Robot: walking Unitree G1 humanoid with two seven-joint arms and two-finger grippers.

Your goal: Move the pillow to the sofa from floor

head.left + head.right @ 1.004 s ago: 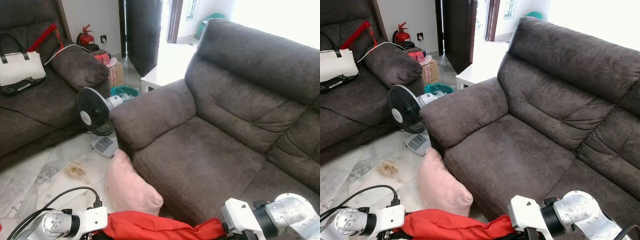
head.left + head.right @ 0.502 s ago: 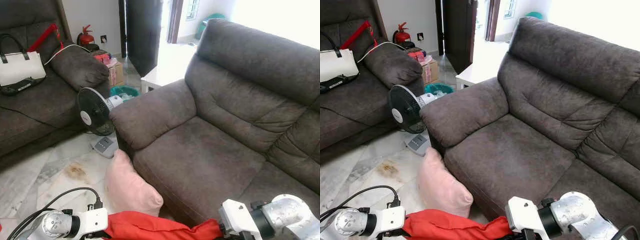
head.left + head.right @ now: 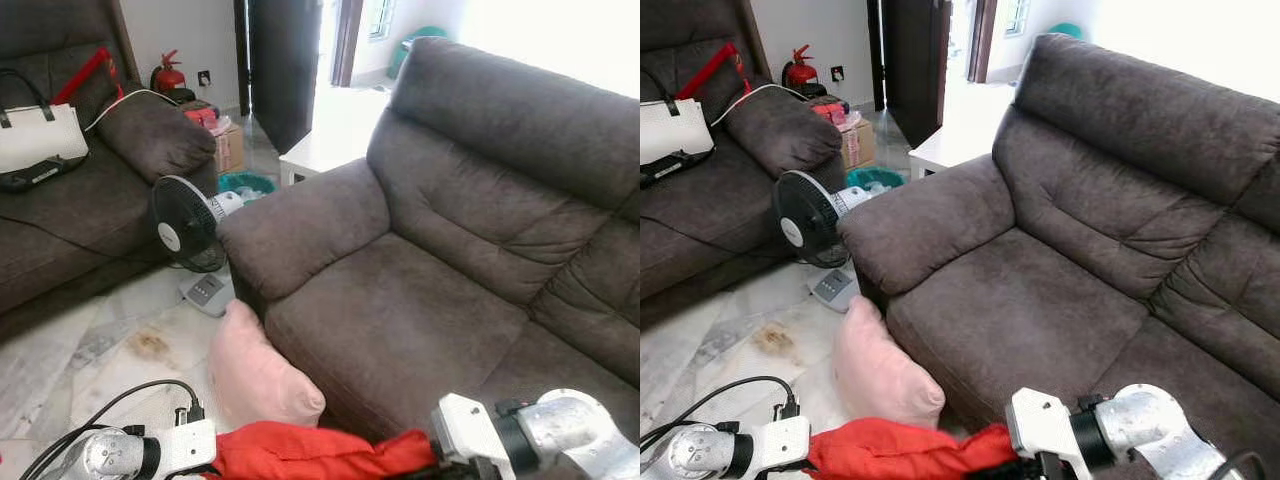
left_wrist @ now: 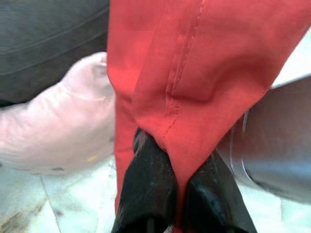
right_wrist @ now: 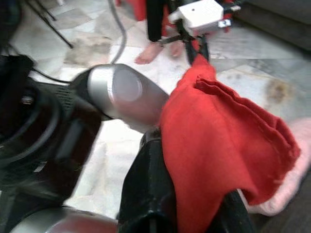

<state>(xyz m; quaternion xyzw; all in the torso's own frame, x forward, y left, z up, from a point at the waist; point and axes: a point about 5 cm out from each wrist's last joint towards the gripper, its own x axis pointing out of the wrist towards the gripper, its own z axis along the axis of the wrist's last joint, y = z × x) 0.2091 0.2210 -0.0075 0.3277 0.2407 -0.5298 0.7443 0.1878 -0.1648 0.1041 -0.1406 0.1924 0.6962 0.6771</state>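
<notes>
Now | left gripper [image 4: 167, 194]: jaws pinched on red cloth [image 3: 320, 455] | right gripper [image 5: 187, 204]: jaws pinched on same cloth | pink pillow [image 3: 255, 375] on floor [image 3: 90, 350], touching sofa [image 3: 400, 320] front

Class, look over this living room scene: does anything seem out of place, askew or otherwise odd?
Yes. A pink pillow lies on the floor, leaning against the front of the dark sofa rather than on its seat. Also, both tools, left and right, pinch a red cloth stretched between them, not the pillow.
</notes>
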